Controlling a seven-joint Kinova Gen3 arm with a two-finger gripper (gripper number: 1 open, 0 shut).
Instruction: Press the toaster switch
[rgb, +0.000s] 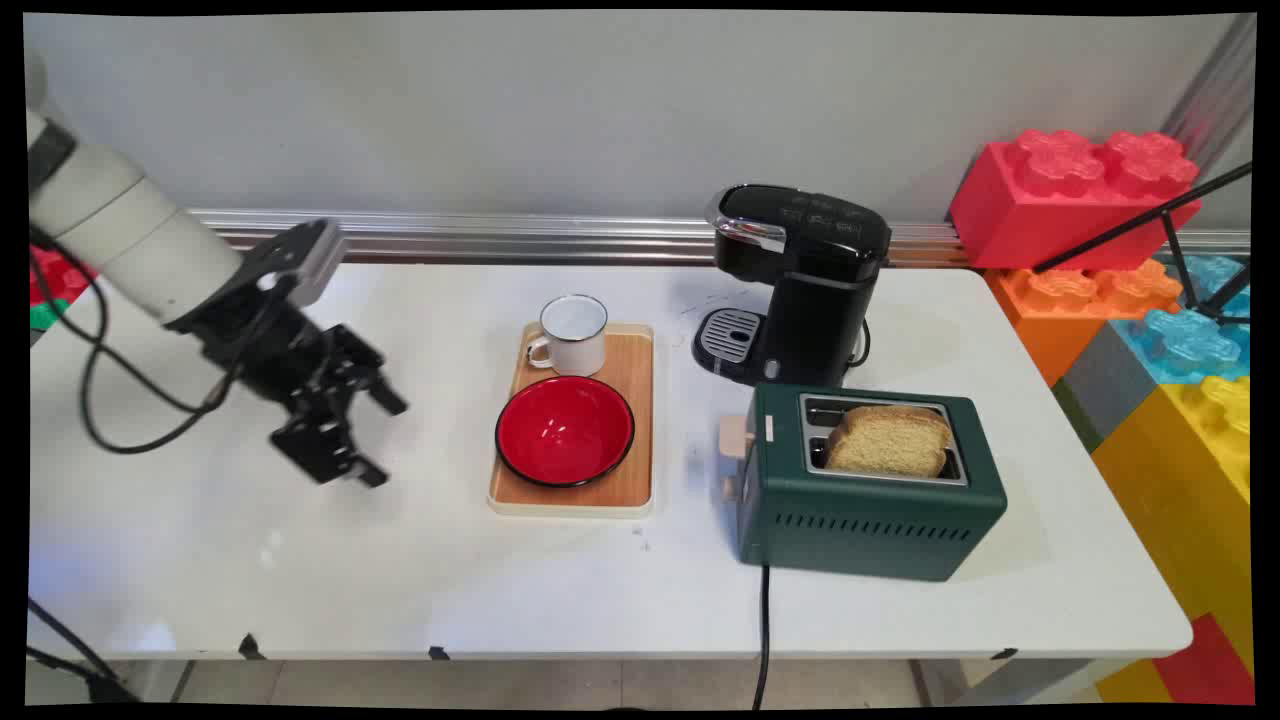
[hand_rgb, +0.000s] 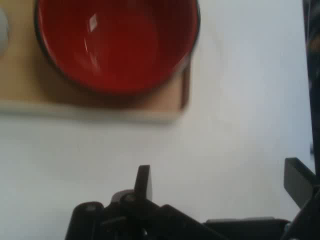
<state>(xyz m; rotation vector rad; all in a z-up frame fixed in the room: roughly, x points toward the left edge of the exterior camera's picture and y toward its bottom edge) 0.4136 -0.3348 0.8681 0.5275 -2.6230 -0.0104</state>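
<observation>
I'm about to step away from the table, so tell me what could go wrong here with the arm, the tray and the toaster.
The open gripper hangs above the table, left of the tray; moving right, it might clip the tray's edge and shift the red bowl and white mug.

A slice of bread sticks out of the green toaster; a bump could tip it out.

The toaster's cord drops over the table's near edge and could snag.

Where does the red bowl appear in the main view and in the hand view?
Main view: red bowl at centre, on the wooden tray, in front of the white mug.
Hand view: red bowl at top left, cut off by the top edge.
Shared landmark: the wooden tray.
</observation>
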